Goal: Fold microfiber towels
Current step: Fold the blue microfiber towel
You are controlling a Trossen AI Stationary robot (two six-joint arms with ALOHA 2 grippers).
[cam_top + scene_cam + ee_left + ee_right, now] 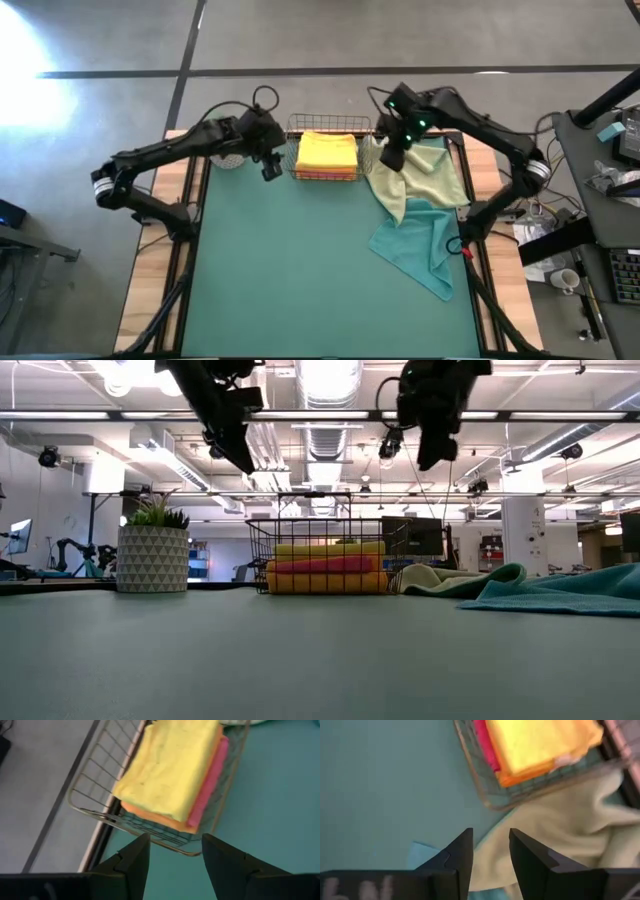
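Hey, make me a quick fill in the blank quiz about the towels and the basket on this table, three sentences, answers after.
1. The folded towel on top of the stack in the wire basket is ____.
2. The teal towel lies unfolded on the green ____.
3. Both grippers, left and right, hold ____.

Missing words: yellow; mat; nothing

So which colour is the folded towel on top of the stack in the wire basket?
Yellow towel, clearest in the left wrist view.
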